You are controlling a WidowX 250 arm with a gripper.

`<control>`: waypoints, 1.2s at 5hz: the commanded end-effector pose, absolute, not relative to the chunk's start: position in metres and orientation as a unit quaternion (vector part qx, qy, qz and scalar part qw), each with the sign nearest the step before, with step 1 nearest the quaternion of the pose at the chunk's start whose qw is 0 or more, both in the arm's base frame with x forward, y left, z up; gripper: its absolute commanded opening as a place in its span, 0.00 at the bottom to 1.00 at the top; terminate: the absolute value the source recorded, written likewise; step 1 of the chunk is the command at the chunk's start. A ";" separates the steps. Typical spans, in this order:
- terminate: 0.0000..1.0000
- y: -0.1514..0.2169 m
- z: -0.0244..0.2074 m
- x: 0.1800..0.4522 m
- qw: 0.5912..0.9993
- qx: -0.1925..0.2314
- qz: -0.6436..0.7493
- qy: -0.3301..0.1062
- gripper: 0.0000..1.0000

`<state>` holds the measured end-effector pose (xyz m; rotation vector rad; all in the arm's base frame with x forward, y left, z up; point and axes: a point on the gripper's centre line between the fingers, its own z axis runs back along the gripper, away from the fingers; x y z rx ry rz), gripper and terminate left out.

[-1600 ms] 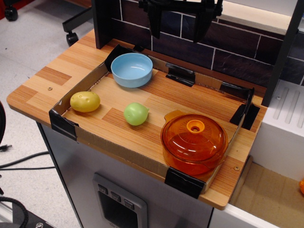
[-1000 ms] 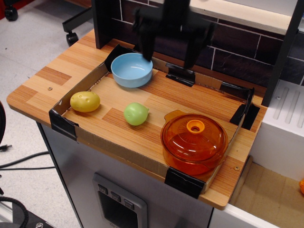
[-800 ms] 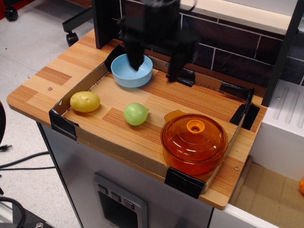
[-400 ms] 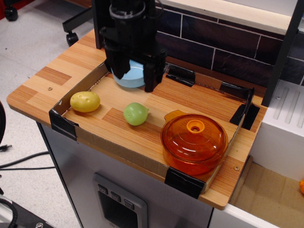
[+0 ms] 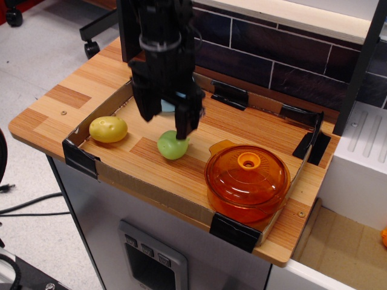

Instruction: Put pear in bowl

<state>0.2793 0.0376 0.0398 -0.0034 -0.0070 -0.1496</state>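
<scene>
Since your claw (image 5: 164, 124) is spread wide above the pear (image 5: 172, 147), drop straight down around it, then squeeze gently

Other stuff sitting on the wooden counter (image 5: 48, 103)

Yellow potato-shaped lump (image 5: 108, 128) near the left edge, orange lidded pot (image 5: 247, 182) over at front right.

Views: one only; no second view was available for overlap.
Position: the camera stood high, in front of the wooden table (image 5: 48, 115), off its front corner.
Facing: it looked down obliquely toward the tiled back wall (image 5: 284, 54).
Range: medium; the whole tray (image 5: 81, 158) fitted in frame.
Relative to jaws: the camera sat in front of and above the gripper (image 5: 164, 124), whose jaws pointed downward.
</scene>
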 end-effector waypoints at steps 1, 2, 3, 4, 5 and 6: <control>0.00 0.031 0.017 0.283 0.995 0.018 -0.094 0.008 1.00; 0.00 0.030 0.011 0.287 0.996 0.026 -0.085 0.013 1.00; 0.00 0.033 0.011 0.289 0.996 0.020 -0.084 0.004 0.00; 0.00 0.041 0.045 0.291 0.999 0.005 -0.050 -0.018 0.00; 0.00 0.056 0.083 0.297 0.995 0.006 0.036 -0.088 0.00; 0.00 0.071 0.112 0.308 0.987 0.001 0.102 -0.127 0.00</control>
